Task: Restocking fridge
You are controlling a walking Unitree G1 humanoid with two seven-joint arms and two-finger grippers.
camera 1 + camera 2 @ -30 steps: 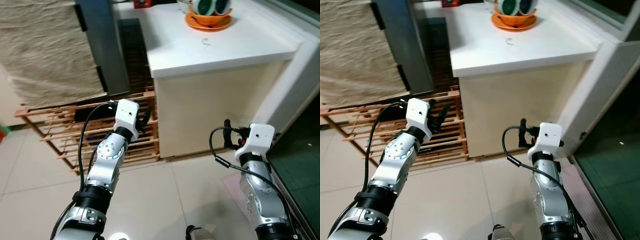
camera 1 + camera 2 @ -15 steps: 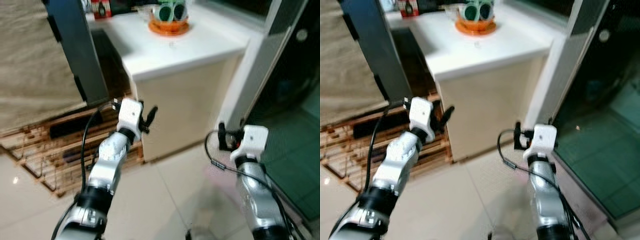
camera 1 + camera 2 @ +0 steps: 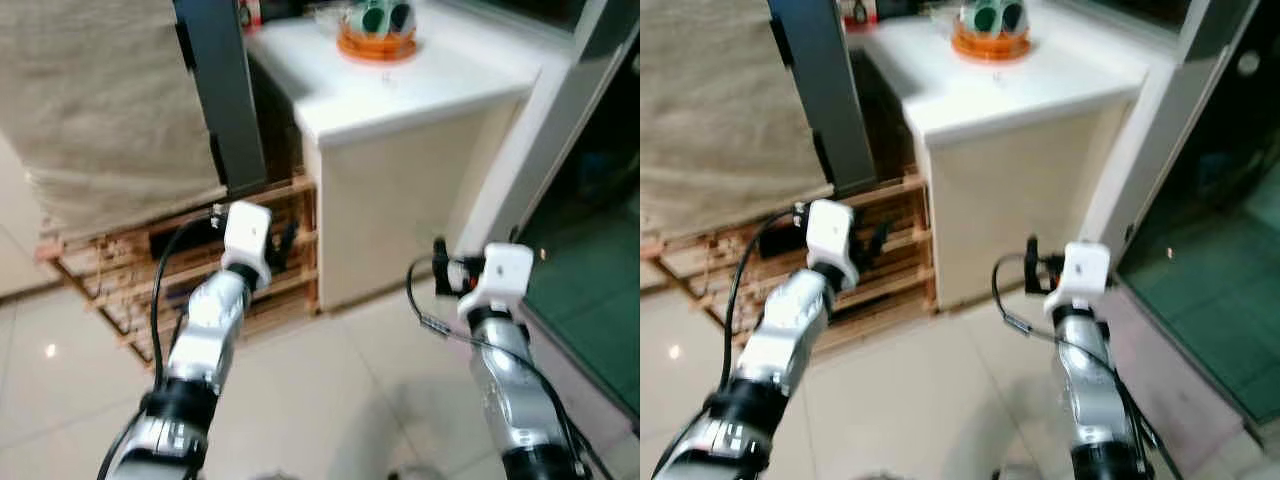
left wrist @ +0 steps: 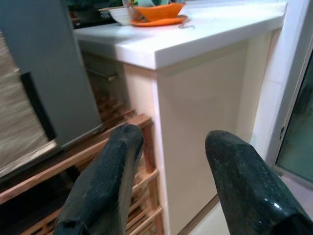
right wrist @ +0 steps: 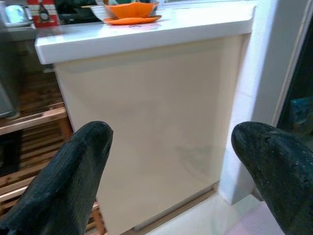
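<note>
Both arms are raised in front of me over the tiled floor, holding nothing. My left gripper [image 3: 284, 241] is open, its fingers [image 4: 105, 186] pointing at the white cabinet [image 4: 205, 122] and the wooden rack [image 3: 120, 275]. My right gripper [image 5: 171, 161] is open wide and faces the cabinet's cream front. A tall grey appliance [image 3: 222, 90], possibly the fridge, stands left of the cabinet. On the white countertop [image 3: 400, 85] sits an orange bowl [image 3: 378, 40] with green and white things in it.
A beige woven cloth [image 3: 100, 100] hangs at the left, above the low slatted rack. A white door frame [image 3: 520, 170] and dark glass door [image 3: 590, 250] close off the right side. Pale floor tiles [image 3: 320, 400] lie below my arms.
The whole picture has swung sideways and back, so the camera moved. Both arms keep the same raised pose and both grippers stay open.
</note>
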